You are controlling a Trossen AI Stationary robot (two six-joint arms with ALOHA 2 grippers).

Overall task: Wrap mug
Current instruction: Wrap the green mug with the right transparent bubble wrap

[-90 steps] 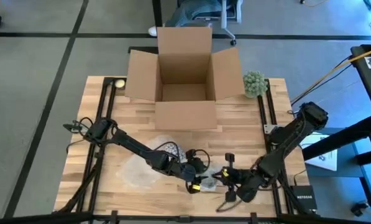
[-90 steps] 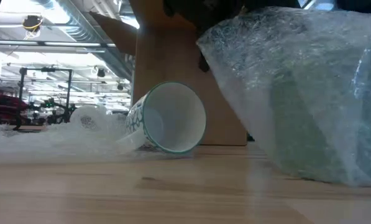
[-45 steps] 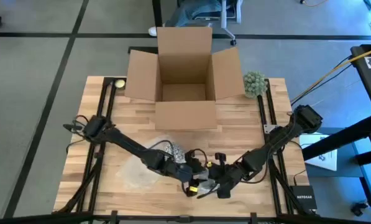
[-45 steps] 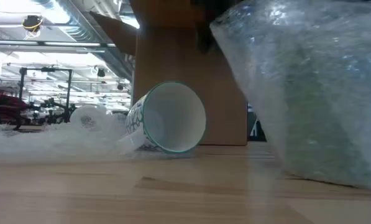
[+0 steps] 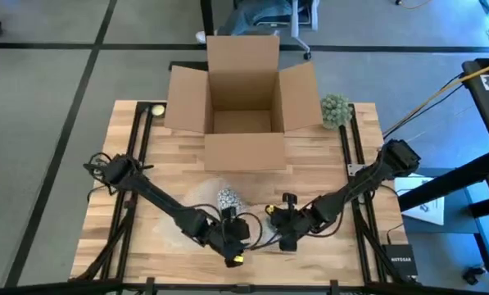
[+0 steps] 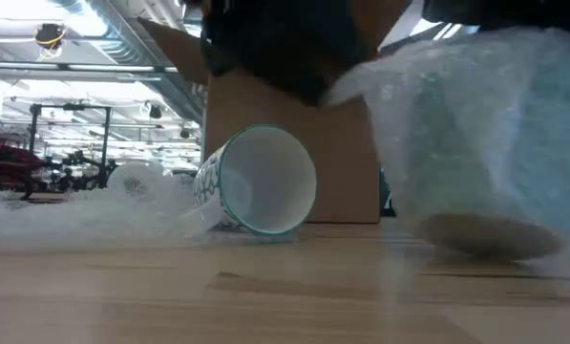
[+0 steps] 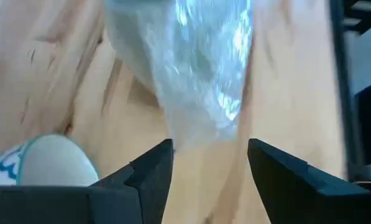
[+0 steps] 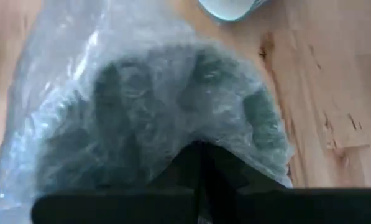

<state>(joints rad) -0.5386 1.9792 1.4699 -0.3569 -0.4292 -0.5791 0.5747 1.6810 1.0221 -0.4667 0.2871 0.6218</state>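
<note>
— On the front of the table (image 5: 310,172), where is the white mug (image 5: 227,199)?

— On its side, unwrapped. The right gripper (image 5: 287,232) pinches the bubble wrap (image 8: 141,106); the left gripper (image 5: 232,242) is spread, holding nothing.

— The step?

— Probably wrapping the green mug. Next the wrap's loose end must cover the mug.

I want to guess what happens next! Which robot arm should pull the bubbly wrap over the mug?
Probably the left: the right gripper is shut on the bubble wrap, with the green mug inside. The left gripper is open, holding nothing.
</note>
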